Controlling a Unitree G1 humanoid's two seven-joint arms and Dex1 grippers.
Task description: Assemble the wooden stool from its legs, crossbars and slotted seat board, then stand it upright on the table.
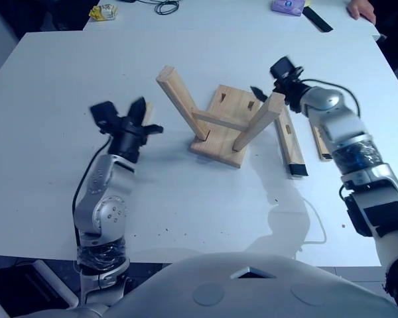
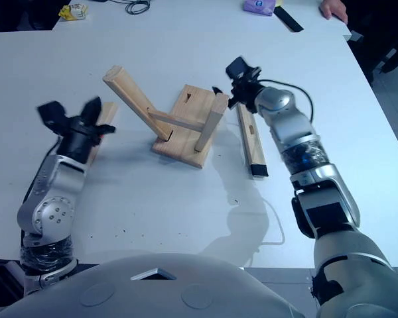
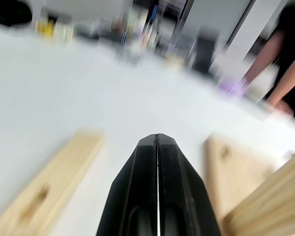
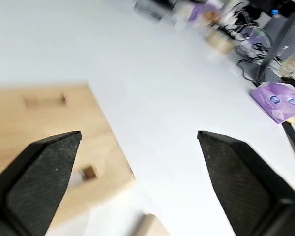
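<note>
Mid-assembly: the seat board (image 1: pixel 219 140) lies on the tabletop (image 1: pixel 186 218), two legs (image 1: pixel 182 99) and a crossbar (image 1: pixel 219 121) slotted in. My right end effector (image 4: pixel 137 147) gapes wide by one, my left end effector (image 3: pixel 157 142) is closed, empty. Next, I'd judge: grasp a loose leg (image 1: pixel 290 149)

The white bench (image 1: pixel 186 212) is carrying the slotted seat board (image 1: pixel 219 142), lying flat at centre. A loose leg (image 1: pixel 290 149) is lying just right of it, a shorter wooden piece (image 1: pixel 320 147) is lying farther right, and another wooden part (image 2: pixel 106 114) is lying well to the left.
</note>
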